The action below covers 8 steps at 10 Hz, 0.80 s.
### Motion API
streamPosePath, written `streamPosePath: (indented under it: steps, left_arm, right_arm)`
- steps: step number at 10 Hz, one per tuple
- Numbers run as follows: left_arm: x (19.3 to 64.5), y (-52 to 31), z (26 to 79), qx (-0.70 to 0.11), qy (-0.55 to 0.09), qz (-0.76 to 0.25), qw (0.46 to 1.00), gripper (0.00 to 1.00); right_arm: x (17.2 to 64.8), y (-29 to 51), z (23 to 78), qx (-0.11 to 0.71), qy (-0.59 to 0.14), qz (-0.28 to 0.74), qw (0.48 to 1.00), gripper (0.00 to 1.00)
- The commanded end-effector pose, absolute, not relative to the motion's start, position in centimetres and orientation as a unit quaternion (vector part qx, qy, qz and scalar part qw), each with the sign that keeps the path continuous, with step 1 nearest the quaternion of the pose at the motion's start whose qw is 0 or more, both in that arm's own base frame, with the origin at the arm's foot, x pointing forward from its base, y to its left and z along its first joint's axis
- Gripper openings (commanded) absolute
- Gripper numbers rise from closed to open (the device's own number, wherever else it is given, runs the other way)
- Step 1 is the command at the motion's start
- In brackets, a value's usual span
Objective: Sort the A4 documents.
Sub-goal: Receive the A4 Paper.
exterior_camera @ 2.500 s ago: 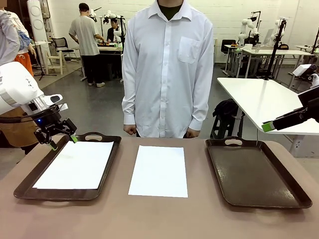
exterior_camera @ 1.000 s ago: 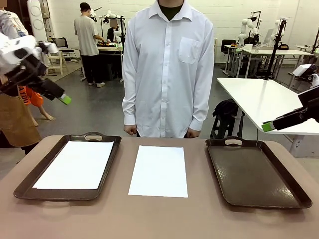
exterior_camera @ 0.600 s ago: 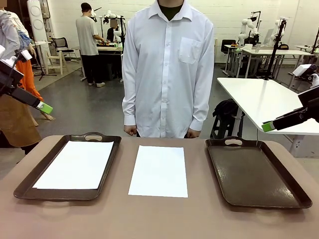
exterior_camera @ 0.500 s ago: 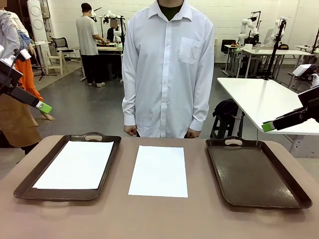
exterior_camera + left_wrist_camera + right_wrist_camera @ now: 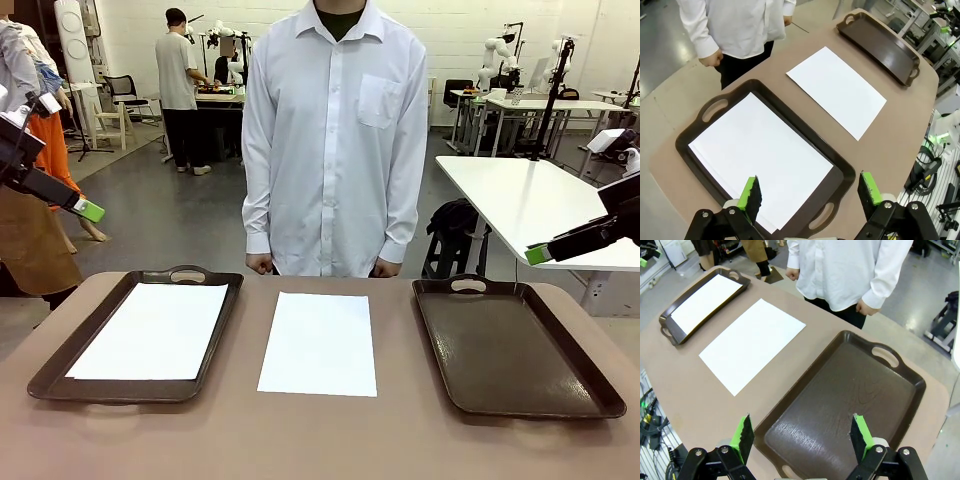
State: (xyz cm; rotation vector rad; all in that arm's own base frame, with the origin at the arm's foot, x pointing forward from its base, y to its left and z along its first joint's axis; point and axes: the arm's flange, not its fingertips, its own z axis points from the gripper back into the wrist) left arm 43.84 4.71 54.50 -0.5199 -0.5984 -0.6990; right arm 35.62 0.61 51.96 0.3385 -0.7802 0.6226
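The left gripper (image 5: 809, 192), moments ago low over the dark brown handled left tray (image 5: 112, 391), has lifted away to the side, its green-padded fingers spread and empty. Thin white A4 paper (image 5: 150, 330) lies flat in that tray, so that placement looks finished. Another plain white A4 sheet (image 5: 320, 342) waits on the brown table (image 5: 320, 440) between the trays; the matching right tray (image 5: 510, 350) is bare, with the right gripper (image 5: 802, 432) high nearby, fingers apart
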Motion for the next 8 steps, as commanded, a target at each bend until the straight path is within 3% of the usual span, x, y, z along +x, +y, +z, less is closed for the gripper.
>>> streamPosePath:
  steps: [1,8]
  left_arm:
    - [43.58,4.85,54.53,-0.246,-0.29,-0.349,0.857,1.0]
    - [43.58,4.85,54.53,-0.246,-0.29,-0.349,0.857,1.0]
  right_arm:
    - [35.65,0.64,51.9,0.163,-0.372,0.297,0.864,1.0]
    - [35.65,0.64,51.9,0.163,-0.372,0.297,0.864,1.0]
